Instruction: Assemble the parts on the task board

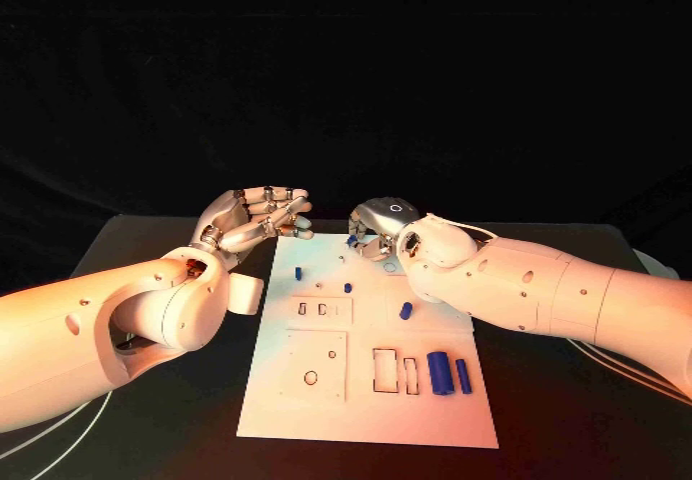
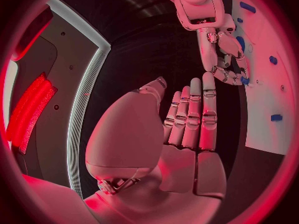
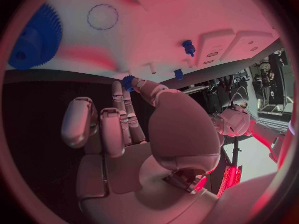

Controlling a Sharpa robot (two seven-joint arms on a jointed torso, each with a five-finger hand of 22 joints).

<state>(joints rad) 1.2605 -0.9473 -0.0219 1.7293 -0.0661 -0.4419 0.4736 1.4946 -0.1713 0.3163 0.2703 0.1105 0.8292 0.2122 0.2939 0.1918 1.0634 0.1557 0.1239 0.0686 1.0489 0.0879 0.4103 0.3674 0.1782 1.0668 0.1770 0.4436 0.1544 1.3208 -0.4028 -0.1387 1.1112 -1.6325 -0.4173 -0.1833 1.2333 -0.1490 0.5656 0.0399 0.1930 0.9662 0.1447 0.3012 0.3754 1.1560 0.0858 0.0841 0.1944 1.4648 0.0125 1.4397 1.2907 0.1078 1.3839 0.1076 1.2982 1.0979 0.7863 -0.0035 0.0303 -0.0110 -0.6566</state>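
We can read no words, numbers or brand marks on anything here; the task board (image 1: 369, 400) bears only outlined shapes, and a small ring mark on the right hand (image 1: 382, 226) may be a logo, too small to tell

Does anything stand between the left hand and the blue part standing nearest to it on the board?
Nothing visible does. The left hand hovers open at the task board's far left corner; only bare board lies between its fingers and that blue part. The right hand pinches a small gear, aside.
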